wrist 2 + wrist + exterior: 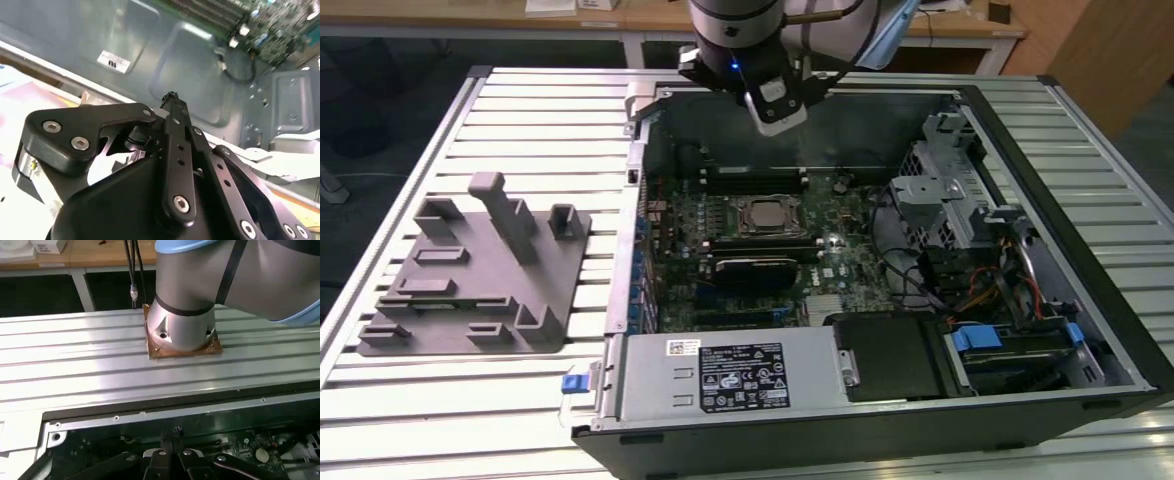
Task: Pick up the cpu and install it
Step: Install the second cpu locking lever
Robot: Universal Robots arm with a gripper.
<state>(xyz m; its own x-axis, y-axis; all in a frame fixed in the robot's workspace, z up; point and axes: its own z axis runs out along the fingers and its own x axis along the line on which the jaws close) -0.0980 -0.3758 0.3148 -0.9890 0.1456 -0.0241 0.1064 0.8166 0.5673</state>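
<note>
My pincer (778,113) hangs closed and empty over the case's (1067,330) far wall, so descending carelessly could knock the seated cpu (763,214).

Evenly lit from overhead; glare on the ribbed table (400,180); dim inside the computer case (881,120); blurred nearby gripper (172,102).

Small flat square cpu (762,215) with pale silver-grey metal top, lying level in its socket frame near the middle of the motherboard, inside the open computer case, just beside the black rectangular block, seen in the exterior view
</note>
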